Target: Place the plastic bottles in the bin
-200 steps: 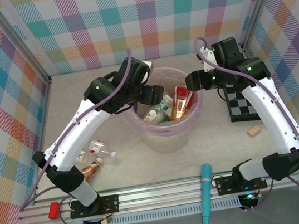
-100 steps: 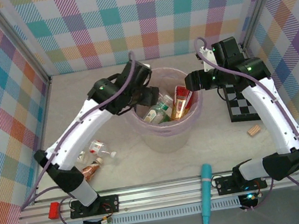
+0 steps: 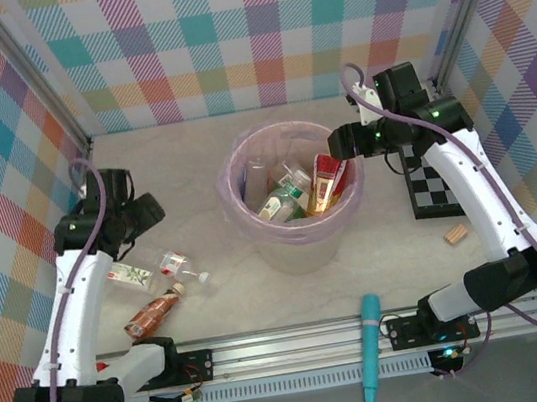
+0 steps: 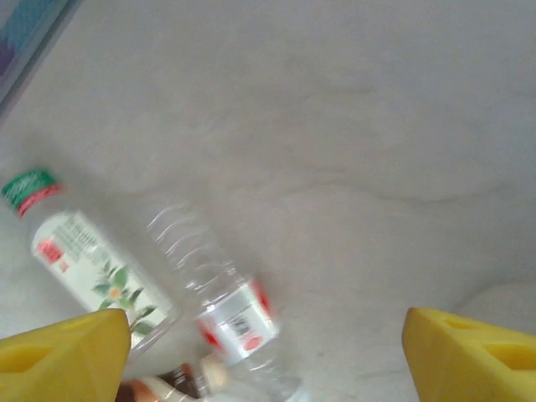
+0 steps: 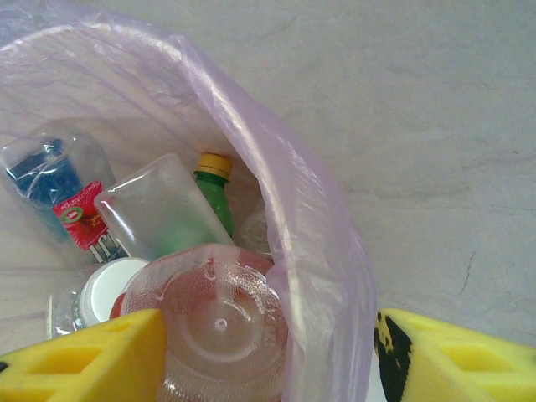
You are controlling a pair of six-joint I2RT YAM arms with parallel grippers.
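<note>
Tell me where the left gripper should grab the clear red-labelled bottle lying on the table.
Take the clear red-labelled bottle across its labelled mid-body, coming straight down with the left gripper, fingers spanning its short axis. It lies flat on its side on the table, so the round body is the widest free part. The white-labelled bottle lies close alongside, so that finger probably needs care.

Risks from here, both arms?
1. The clear bottle, white-labelled bottle and copper-brown bottle lie close together below the open left gripper; closing on one may knock or roll another.
2. The open right gripper straddles the pink bag lining the bin; it might snag it.
</note>
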